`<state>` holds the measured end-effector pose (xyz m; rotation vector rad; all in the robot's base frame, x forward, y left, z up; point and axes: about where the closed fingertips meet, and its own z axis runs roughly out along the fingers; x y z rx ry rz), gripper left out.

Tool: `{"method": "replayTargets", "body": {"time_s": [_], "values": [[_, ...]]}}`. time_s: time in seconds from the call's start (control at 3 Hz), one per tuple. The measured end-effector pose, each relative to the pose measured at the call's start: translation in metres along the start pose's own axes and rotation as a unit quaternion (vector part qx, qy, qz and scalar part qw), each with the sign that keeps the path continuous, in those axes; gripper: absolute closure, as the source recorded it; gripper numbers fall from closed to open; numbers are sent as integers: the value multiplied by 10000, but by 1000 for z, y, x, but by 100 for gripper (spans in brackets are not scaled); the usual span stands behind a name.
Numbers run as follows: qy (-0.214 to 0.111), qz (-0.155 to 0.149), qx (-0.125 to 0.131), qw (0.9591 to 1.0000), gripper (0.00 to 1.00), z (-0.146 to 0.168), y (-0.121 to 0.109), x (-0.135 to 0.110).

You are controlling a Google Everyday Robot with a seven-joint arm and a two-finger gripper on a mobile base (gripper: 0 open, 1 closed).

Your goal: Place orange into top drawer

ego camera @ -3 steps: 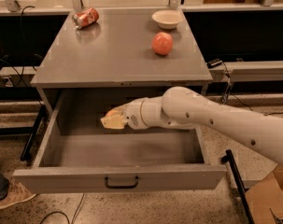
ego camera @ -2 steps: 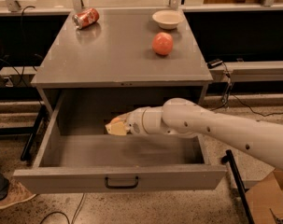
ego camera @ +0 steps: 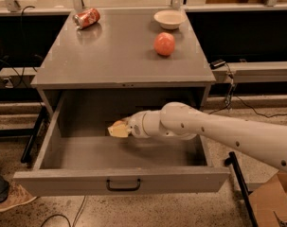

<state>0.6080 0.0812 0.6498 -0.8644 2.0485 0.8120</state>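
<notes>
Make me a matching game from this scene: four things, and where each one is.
1. soda can
2. bowl
3. apple
4. claw
A. in the open top drawer, releasing the orange
B. lying on its side on the cabinet top
C. upright at the cabinet top's back edge
D. just in front of the bowl
Pairs: 1-B; 2-C; 3-D; 4-A

Open top drawer: gripper inside, above floor, left of centre, releasing orange; apple, bowl, tipped can on cabinet top
</notes>
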Motion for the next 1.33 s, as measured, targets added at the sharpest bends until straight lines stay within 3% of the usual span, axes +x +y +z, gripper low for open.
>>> {"method": "replayTargets", "body": {"time_s": [0.33,0.67,1.0,1.33], "values": [[104,-2,-90,9999,5,13,-5,-1],[162,-5,-117,9998,0,14,-6,-2],[35,163,192,9997,0,-24,1,-6],[-10,301,779,9965,0,-94,15,0]]}}
